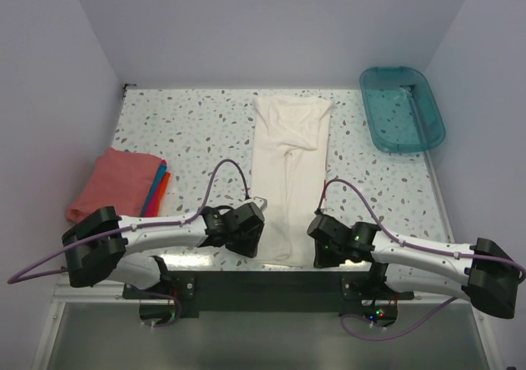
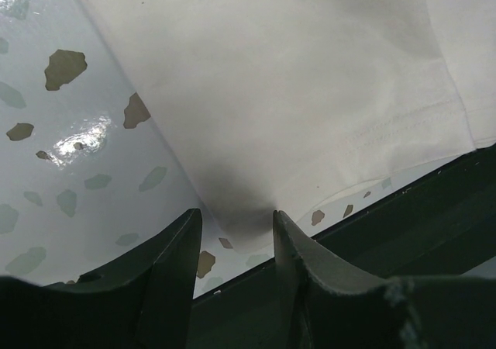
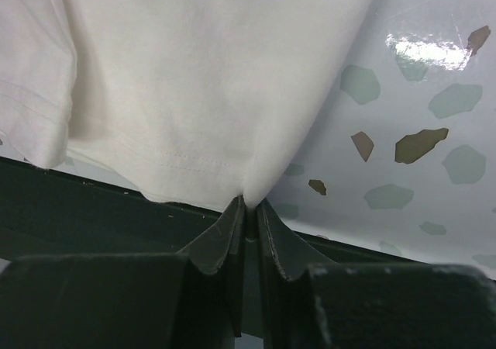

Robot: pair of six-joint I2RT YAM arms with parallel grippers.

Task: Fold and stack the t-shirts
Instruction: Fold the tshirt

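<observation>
- Shirt-folding looks roughly midway. The white t-shirt [image 1: 289, 173] lies in the middle of the table [image 1: 189, 131], drawn into a long narrow strip from the far edge to the near edge. No print shows.
- Right gripper [image 3: 248, 205] is pinched tight on the near right corner of the hem, with cloth bunched between its closed fingers.
- Left gripper [image 2: 236, 217] stands with jaws apart at the near left corner. The cloth tip sits between the fingers, unclamped.
- Finished pile lies at the left, well apart from the white strip: a salmon-pink tee [image 1: 115, 181] on top, with orange-red [image 1: 162, 186] and blue [image 1: 152, 199] edges showing at its right side.
- Teal tub [image 1: 401, 108] sits at the far right corner.
- Lengthwise folds appear done. Judged left to do: a crosswise fold carrying the near hem toward the far end, then a move onto the pile.
</observation>
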